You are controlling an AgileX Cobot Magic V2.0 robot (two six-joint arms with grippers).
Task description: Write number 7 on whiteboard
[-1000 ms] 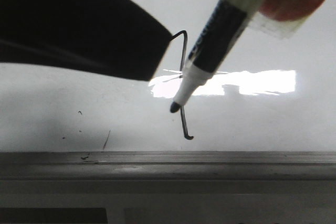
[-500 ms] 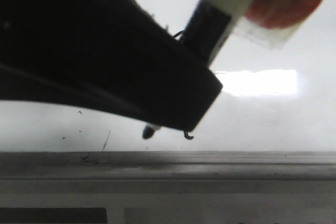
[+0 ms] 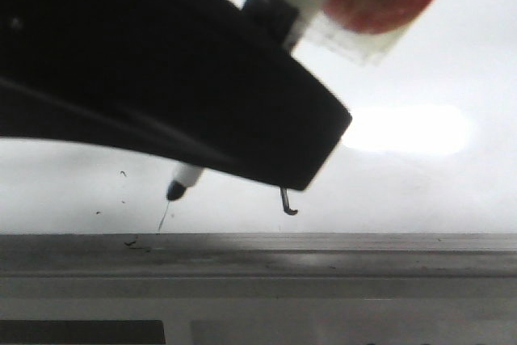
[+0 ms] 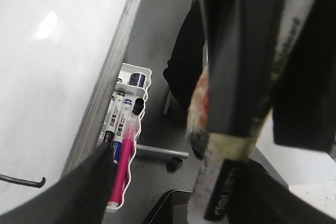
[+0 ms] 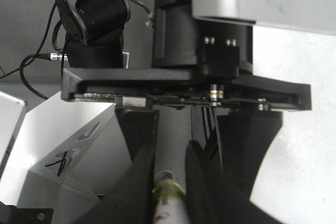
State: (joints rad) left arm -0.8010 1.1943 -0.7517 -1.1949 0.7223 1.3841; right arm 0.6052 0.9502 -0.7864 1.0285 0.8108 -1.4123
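The number 7 [image 3: 288, 205] is showing only its hooked tail on the glossy whiteboard [image 3: 420, 191]; the right gripper [image 5: 169, 179] is clamping the marker [image 3: 179, 183]; the left jaws' state is unclear.

The right gripper [image 5: 169, 182] points down with both fingers [image 5: 137, 182] pressed against a marker [image 5: 169, 205] — clamped, no gap showing. The left gripper [image 4: 252, 129] looms as dark blurred finger shapes — its state is unreadable.

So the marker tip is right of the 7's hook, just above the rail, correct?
Not quite. The front view shows the marker with its tip left of the hook of the 7, just above the rail.
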